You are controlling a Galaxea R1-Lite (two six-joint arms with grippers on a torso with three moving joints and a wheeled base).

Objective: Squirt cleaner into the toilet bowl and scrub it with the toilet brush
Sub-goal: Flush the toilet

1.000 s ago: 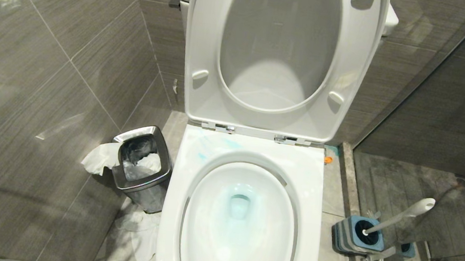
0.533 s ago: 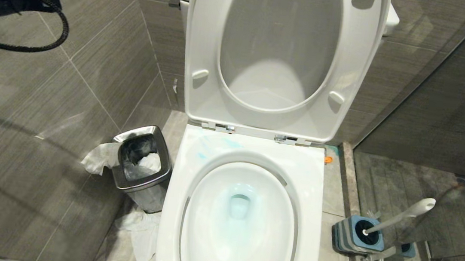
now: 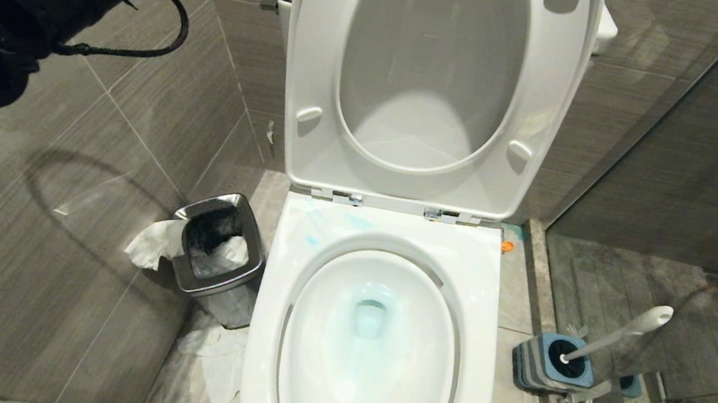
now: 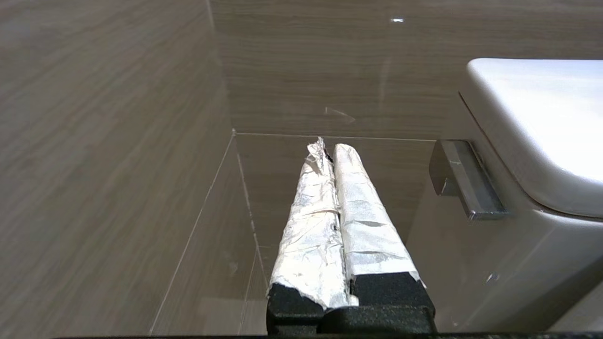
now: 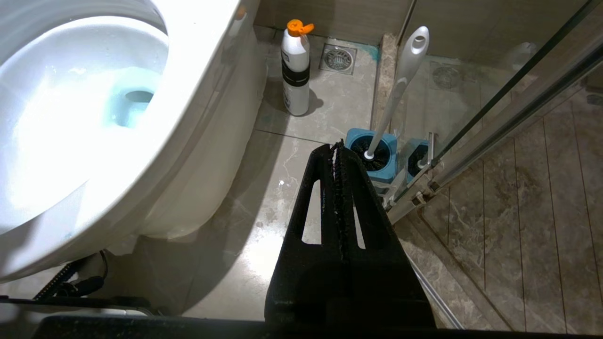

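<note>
Toilet bowl [image 3: 371,336] seat and lid up; cleaner [image 3: 369,309] tints basin blue, faint streaks on rim behind basin. Toilet brush [image 3: 618,335] stands head-down in blue holder [image 3: 542,364] right of bowl. Left gripper [image 4: 330,150] pressed closed, empty, raised near flush lever [image 4: 464,181] beside tank. Right gripper [image 5: 337,150] closed, empty, low, right of bowl, pointing toward holder

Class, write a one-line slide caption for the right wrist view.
Shut right gripper hangs over the floor beside the toilet bowl; toilet brush stands in its blue holder, cleaner bottle behind.
</note>
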